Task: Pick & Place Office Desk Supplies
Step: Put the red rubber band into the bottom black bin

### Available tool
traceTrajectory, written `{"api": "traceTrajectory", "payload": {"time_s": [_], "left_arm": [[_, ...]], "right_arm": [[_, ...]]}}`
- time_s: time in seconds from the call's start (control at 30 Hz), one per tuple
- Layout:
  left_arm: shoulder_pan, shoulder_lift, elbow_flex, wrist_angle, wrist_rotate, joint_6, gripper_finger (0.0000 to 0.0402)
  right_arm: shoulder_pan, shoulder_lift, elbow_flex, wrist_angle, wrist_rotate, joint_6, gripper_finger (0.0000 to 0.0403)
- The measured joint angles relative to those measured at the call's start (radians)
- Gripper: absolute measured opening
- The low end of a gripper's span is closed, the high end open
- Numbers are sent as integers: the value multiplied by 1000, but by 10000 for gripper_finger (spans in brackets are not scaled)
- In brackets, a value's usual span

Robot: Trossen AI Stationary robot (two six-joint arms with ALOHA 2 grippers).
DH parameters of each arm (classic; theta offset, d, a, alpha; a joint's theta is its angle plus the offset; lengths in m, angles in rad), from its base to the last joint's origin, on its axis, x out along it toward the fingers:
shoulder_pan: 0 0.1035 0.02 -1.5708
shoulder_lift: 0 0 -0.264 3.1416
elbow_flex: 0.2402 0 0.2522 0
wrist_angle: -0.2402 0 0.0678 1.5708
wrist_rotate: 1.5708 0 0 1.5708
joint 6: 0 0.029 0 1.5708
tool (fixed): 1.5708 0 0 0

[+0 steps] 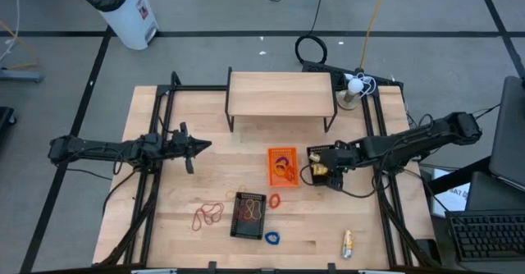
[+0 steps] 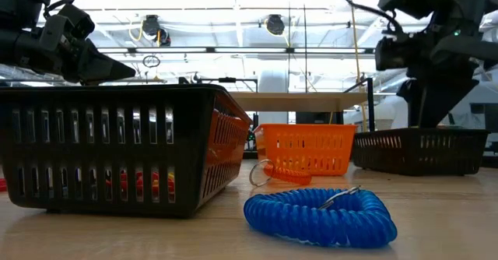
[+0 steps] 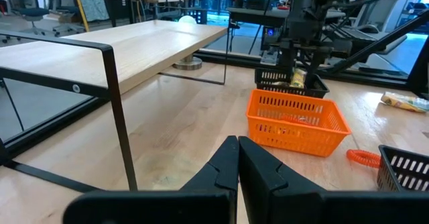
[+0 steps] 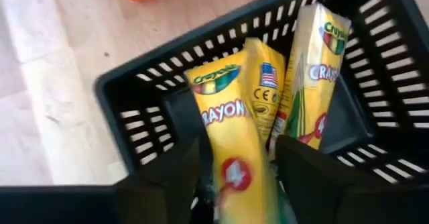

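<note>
While the left gripper (image 1: 201, 147) hung over bare wood on the left side of the table (image 1: 205, 184), its fingers (image 3: 231, 167) were pressed together and held nothing, so this arm only waited.

Further right, in the front middle, some red and orange rubber bands (image 1: 207, 215) lay loose on the wood. Next to them stood a black basket (image 1: 249, 215) that seemed to have a few small things in it already. Just right of it lay an orange coil ring (image 1: 275, 200), and in front of it a blue coil ring (image 1: 271, 238), both still outside any basket. Behind them, the orange basket (image 1: 282, 166) held some loops.

At the right, the right gripper (image 1: 321, 172) was over a second black basket (image 4: 134, 96). Its fingers (image 4: 305, 167) were letting go of a yellow crayon packet (image 4: 231, 137). The packet's long axis ran along the fingers, and its far end pointed down into the basket. Two other crayon packets (image 4: 315, 76) already stood there, leaning on the far wall. One more yellow packet (image 1: 348, 243) lay on the wood near the front right edge, with its long axis running front to back.

I judged the task as perhaps half done: two packets were placed and one was being placed, while the last packet, the two rings and the rubber bands were left.
</note>
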State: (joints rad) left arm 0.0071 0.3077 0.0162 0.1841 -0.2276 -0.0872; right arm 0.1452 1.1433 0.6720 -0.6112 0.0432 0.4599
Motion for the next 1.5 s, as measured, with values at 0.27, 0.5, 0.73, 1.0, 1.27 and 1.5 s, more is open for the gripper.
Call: {"api": "traceTrajectory", "payload": {"time_s": [0.27, 0.5, 0.73, 1.0, 1.27, 1.5], "left_arm": [[0, 0, 0, 0, 0, 0, 10], [0, 0, 0, 0, -1, 1, 10], [0, 0, 0, 0, -2, 3, 10], [0, 0, 0, 0, -2, 2, 10], [0, 0, 0, -3, -2, 0, 10], [0, 0, 0, -37, -3, -29, 10]], "right_arm": [[-1, -172, 1, 38, -15, -69, 235], [-12, -421, -70, 380, -46, -199, 140], [-38, -586, -161, 551, -48, -307, 12], [-55, -694, -325, 932, -49, -455, 4], [-52, -719, -521, 1190, -52, -474, 2], [-52, -739, -582, 1223, -50, -472, 1]]}}
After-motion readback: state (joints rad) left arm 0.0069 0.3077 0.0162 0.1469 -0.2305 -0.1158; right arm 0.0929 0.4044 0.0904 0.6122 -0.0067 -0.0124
